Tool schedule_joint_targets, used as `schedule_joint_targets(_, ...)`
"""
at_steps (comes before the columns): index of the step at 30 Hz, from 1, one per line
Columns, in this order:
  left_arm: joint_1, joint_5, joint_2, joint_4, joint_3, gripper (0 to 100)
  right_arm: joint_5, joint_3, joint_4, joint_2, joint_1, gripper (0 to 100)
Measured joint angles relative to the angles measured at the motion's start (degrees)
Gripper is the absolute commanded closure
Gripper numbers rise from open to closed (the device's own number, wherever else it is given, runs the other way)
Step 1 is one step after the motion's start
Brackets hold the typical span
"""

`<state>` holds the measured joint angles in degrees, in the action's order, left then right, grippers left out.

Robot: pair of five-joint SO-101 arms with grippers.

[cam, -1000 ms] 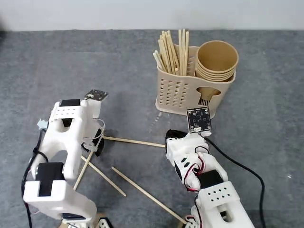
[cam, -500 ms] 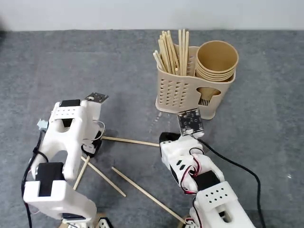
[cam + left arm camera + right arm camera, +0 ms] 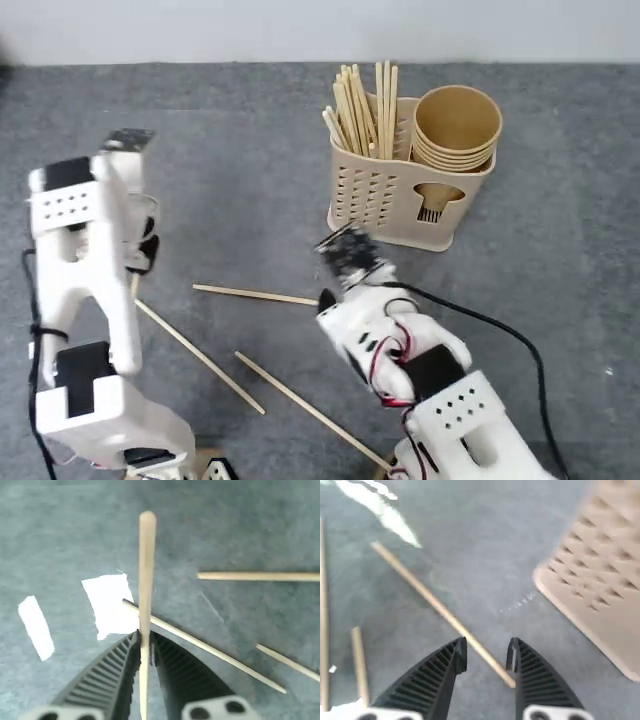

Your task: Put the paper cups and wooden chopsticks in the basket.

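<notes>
Basket (image 3: 385,195) first, from the high view: a stack of cups (image 3: 457,125) sits in one compartment and a bundle of chopsticks (image 3: 362,105) stands upright in the other. I'd call the cups done and most of the sticks home. Three are left lying on the worktop (image 3: 250,170): a flat stick (image 3: 255,294) in the middle, a slanted stick (image 3: 195,353) below it, and a low stick (image 3: 310,410) nearest the arm bases, all well apart from the basket. The left claw (image 3: 145,255) hangs out at the far side, away from the basket, while the right claw (image 3: 326,299) hovers over the flat stick's basket-side end. Over to the left wrist view, and there's a fourth one in play! The claw is pressed together on a held stick (image 3: 145,580), pinching it partway along so the rounded tip pokes out ahead, with the loose ones and some white patches (image 3: 109,605) on the worktop beneath. So by my count four remain, one of them already in a grip. Now the right wrist view: this claw is spread a modest way and holds nothing, the flat stick's end runs into the gap between its fingers, though contact I cannot tell, and the basket's perforated wall stands near, off to one side.
</notes>
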<state>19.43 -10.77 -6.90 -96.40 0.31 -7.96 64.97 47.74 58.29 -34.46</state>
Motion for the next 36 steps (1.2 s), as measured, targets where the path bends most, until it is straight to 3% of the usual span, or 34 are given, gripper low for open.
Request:
schedule_joint_targets(7,4.9,0.0,0.0,-0.4,-3.8,99,-1.9,-11.8,0.4,-20.7,-6.7,84.0)
schedule_joint_targets(20,9.5,2.4,0.0,-0.5,-9.4,99,-6.9,-46.0,0.4,-69.5,-10.0,84.0)
schedule_joint_targets(33,9.5,2.4,0.0,-0.5,-9.4,99,-10.2,-63.1,5.5,-84.7,-12.8,84.6)
schedule_joint_targets(36,9.5,2.4,0.0,-0.5,-9.4,99,-10.3,-67.3,9.3,-87.6,-12.8,90.8)
